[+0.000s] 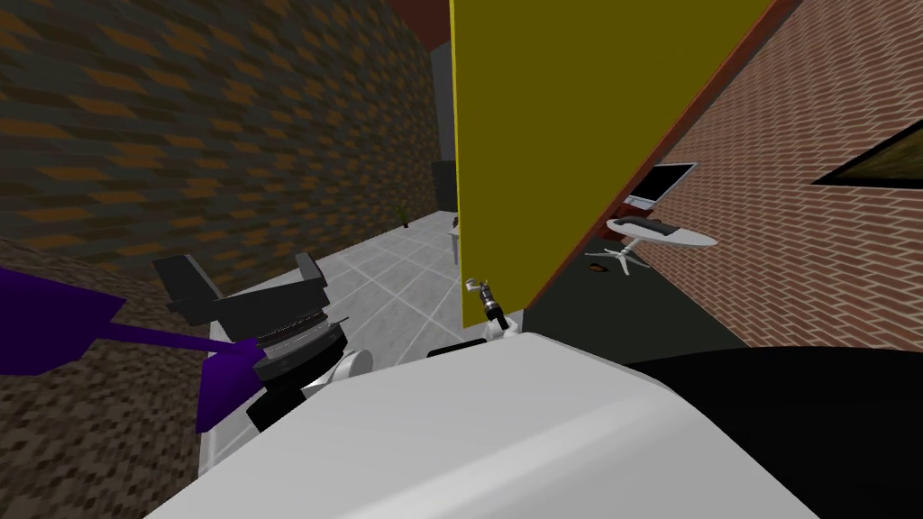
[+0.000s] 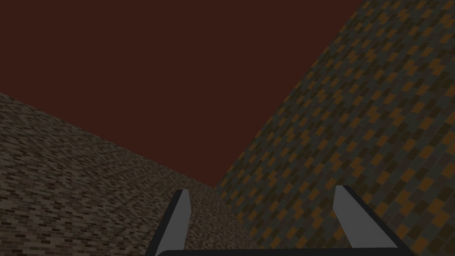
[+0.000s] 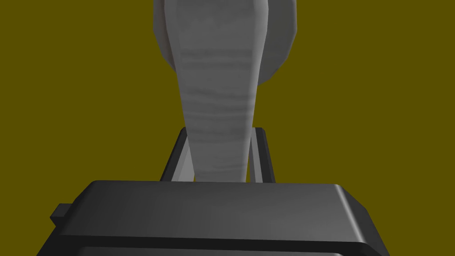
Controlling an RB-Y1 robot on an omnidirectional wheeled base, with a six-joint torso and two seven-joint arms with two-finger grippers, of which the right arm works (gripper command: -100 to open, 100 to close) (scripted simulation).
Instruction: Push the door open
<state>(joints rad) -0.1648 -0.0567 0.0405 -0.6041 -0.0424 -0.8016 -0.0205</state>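
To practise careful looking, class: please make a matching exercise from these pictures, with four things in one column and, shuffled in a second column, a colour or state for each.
Column one:
1. door
2. door handle
3. left gripper
4. round table

Column two:
A. open, holding nothing
B. dark yellow
C. white, standing beyond the door
D. grey, clamped between the fingers of the right gripper

Pairs: 1-B; 2-D; 3-A; 4-C
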